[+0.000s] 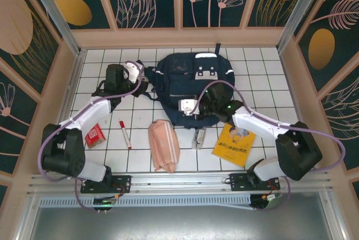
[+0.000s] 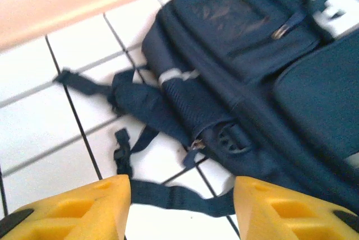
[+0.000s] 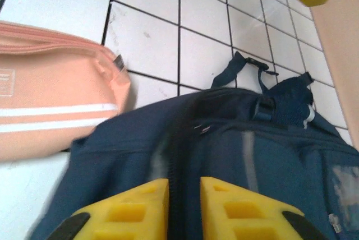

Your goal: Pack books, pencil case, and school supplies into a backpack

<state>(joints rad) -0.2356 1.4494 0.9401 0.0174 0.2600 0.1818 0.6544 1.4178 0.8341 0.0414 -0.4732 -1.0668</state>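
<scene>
The backpack (image 1: 185,80) lies upper centre on the table (image 1: 101,60). Below it, in a row from left to right of the frame, lie the flat pack (image 1: 94,135), marker (image 1: 124,134), pencil case (image 1: 164,146), small case (image 1: 198,138) and book (image 1: 234,145).

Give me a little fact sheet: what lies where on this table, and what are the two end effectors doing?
backpack: navy, lying flat, middle back
pencil case: pink, just in front of the backpack, not packed
book: yellow, front right, not packed
marker, red pack: front left, not packed
small clear case: between pencil case and book
left end effector: open, above the backpack's straps
right end effector: over the backpack's near edge, fingers narrowly apart, grip unclear
</scene>
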